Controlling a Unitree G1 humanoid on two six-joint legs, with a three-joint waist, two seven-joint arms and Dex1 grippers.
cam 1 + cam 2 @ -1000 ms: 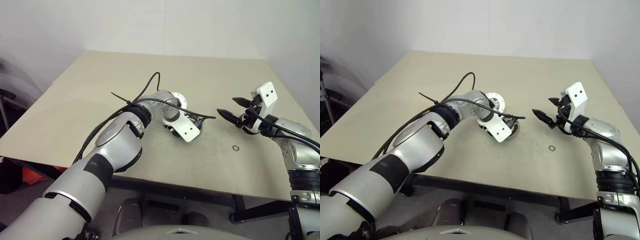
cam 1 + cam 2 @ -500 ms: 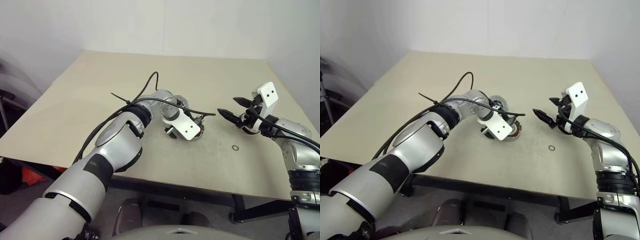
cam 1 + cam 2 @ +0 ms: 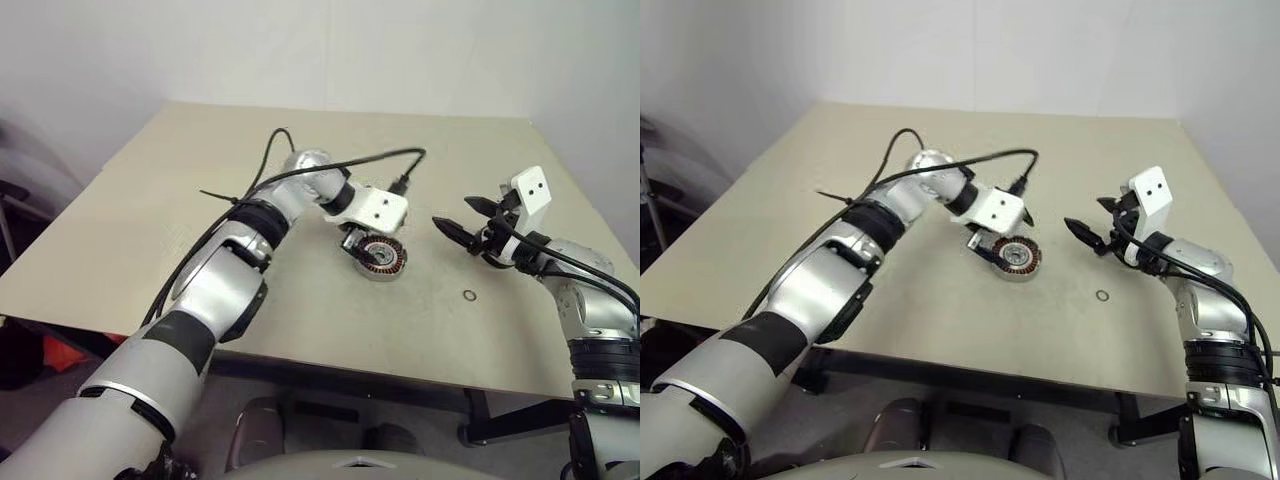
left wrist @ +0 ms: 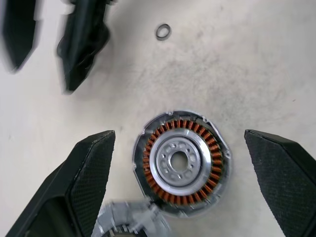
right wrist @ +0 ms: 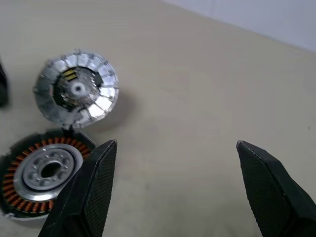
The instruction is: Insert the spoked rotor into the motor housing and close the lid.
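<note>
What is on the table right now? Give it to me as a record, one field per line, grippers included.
table: beige top
spoked rotor: lying flat, hub hole facing up, not in the housing
motor housing: lying beside the rotor, open side up
o-ring: small and dark, lying apart from both parts, on the robot's right
left gripper: open, empty, above the rotor
right gripper: open, empty, to the rotor's right

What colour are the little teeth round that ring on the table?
Copper-orange, on the spoked rotor around a silver hub; clearest in the left wrist view.
</note>
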